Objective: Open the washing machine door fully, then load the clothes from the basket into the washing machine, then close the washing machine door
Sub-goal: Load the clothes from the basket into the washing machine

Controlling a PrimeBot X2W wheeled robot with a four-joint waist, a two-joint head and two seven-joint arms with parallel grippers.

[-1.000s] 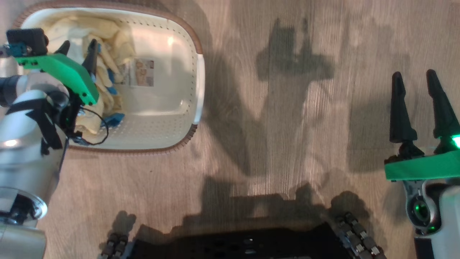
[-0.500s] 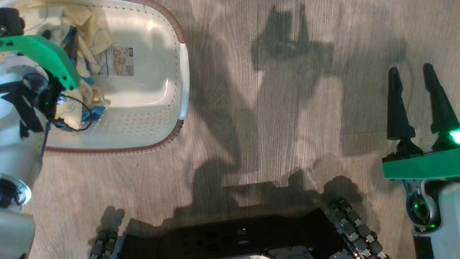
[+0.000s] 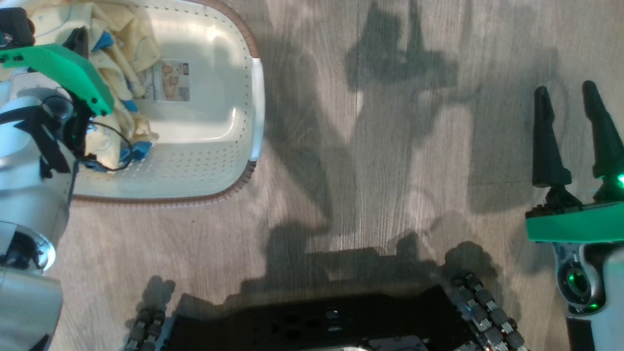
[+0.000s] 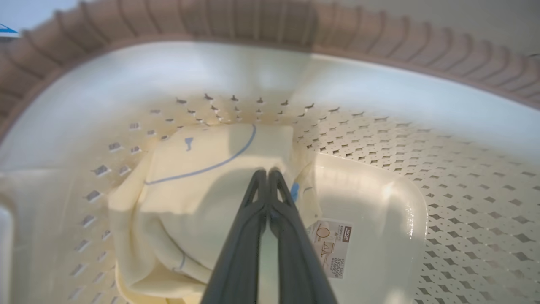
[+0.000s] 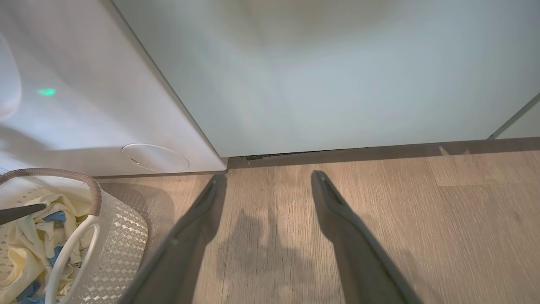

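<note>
Left wrist view: the left fingers [image 4: 251, 219] are pressed tight together, tips down on the clothes [image 4: 198, 169] in the basket [image 4: 379, 97]. Whether a fold is caught between them cannot be told. The clothes are bunched at one end of the basket. The basket is set on the floor [image 3: 365, 195], just beside the washer [image 5: 84, 105].

Trouble could be met on the lift. If only a thin bit is pinched, the cloth could be dropped. If the pieces are tangled, the light basket could be dragged or tipped. A loose end could be caught on the rim [image 3: 161, 201], which must be cleared first. A black wire [image 3: 127, 146] is hung near the cloth and could be snagged.

The right fingers [image 3: 546, 141] are held wide apart over the floor, with nothing between them. A pale panel [image 5: 316, 76] is seen beside the washer.
</note>
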